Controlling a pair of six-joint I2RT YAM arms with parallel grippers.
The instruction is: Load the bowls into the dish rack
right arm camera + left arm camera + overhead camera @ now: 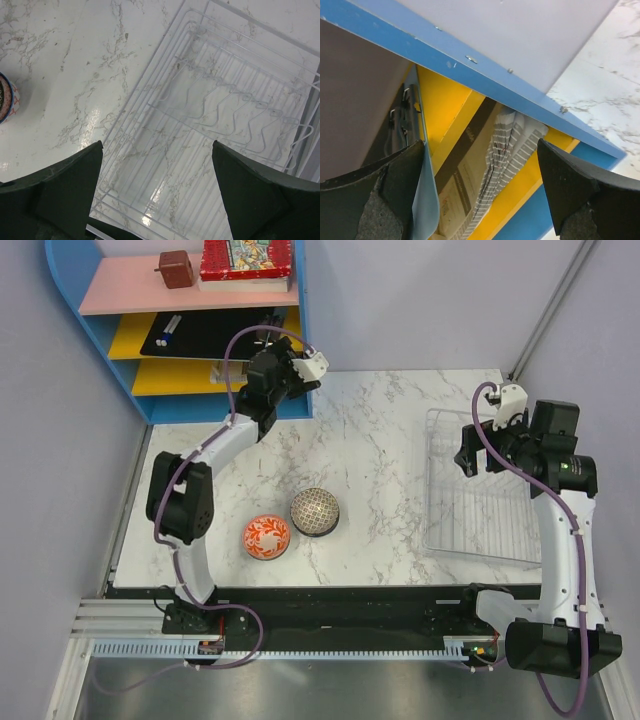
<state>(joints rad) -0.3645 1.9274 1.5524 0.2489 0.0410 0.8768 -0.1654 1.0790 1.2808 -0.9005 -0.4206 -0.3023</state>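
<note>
An orange-red bowl with a white floral pattern [267,537] and a grey-brown speckled bowl [315,511] sit upright side by side on the marble table, near the front. The clear dish rack [432,480] lies at the right with no bowl in it, and it also shows in the right wrist view [210,100]. My right gripper [472,455] hovers open and empty over the rack's far left part [157,200]. My left gripper [262,375] is open and empty at the blue shelf unit, facing its yellow shelves [480,200]. The edge of a bowl with red marks [5,97] shows in the right wrist view.
The blue shelf unit [300,330] stands at the back left, holding a brown box [176,268], a red patterned book [245,260], a black tray with pens [200,335] and papers [505,145]. Walls close both sides of the table.
</note>
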